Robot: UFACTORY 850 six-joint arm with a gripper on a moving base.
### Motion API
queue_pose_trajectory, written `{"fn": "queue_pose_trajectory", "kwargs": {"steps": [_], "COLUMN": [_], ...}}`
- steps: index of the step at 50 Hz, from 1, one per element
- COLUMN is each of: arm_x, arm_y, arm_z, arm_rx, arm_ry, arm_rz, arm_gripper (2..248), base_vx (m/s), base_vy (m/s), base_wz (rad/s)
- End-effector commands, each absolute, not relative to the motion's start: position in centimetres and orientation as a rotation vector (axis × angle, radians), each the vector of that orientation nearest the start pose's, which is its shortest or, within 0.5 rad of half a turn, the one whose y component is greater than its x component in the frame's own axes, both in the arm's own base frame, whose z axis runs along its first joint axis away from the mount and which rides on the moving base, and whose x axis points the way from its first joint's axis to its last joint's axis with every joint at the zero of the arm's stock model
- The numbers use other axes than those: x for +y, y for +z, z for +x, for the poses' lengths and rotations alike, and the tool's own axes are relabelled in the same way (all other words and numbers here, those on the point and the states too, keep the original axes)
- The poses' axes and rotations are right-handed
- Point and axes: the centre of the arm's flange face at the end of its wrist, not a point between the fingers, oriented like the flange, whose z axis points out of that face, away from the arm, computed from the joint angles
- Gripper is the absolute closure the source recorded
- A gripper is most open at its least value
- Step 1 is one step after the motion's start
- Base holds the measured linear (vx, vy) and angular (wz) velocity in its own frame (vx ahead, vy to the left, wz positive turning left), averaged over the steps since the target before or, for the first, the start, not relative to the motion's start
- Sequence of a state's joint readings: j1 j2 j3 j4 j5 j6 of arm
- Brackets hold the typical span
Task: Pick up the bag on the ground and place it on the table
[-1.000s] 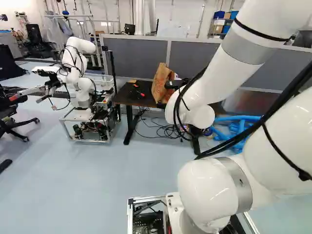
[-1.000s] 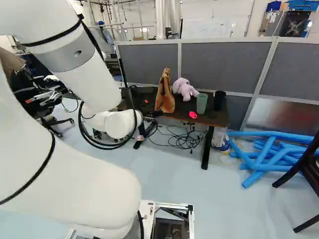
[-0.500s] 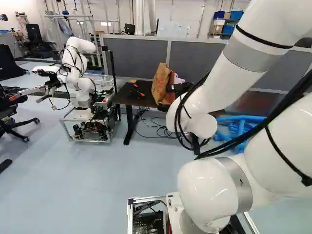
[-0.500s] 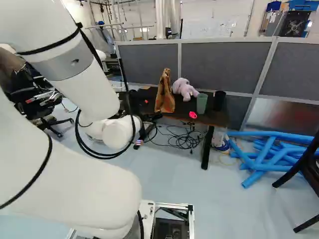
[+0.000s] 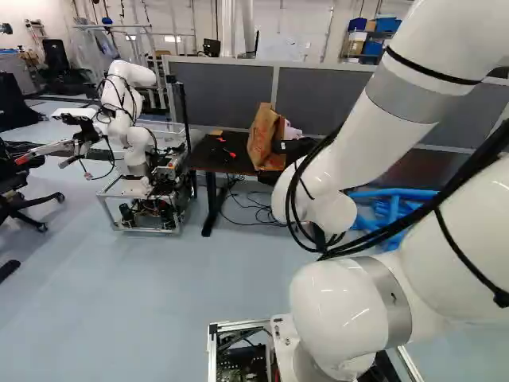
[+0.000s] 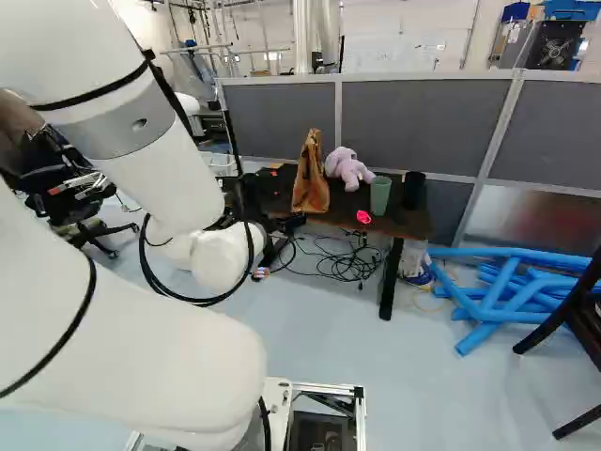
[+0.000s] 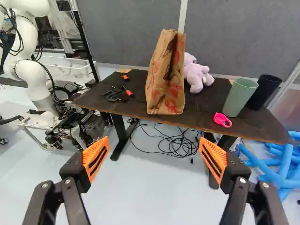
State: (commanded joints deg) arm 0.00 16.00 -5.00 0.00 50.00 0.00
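- A brown paper bag (image 7: 161, 96) stands on a dark rectangular table (image 7: 201, 112), beside a lilac plush toy (image 7: 197, 78).
- A green tapered cup (image 7: 238, 99) stands between the toy and a black cylindrical cup (image 7: 264, 92).
- Thin black cables (image 7: 180, 146) lie under the table.

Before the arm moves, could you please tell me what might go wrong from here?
The paper bag already stands on the table, near its front edge, so a nudge might tip it off. The open gripper faces it; advancing too far could push the bag into the plush toy. Drifting sideways might knock over the green cup.
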Motion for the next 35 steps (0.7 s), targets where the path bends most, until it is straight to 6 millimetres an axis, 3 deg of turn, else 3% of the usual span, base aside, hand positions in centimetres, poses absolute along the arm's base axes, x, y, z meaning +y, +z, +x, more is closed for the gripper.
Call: {"fn": "queue_pose_trajectory", "kwargs": {"steps": [35], "arm_x": [0.00], "arm_y": [36.56], "arm_z": [27.03], "arm_rx": [0.000], "arm_ry": [-1.824], "arm_rz": [-2.558], "arm_gripper": [3], "base_vx": [0.000], "base_vy": [0.000], "base_wz": [0.000]}}
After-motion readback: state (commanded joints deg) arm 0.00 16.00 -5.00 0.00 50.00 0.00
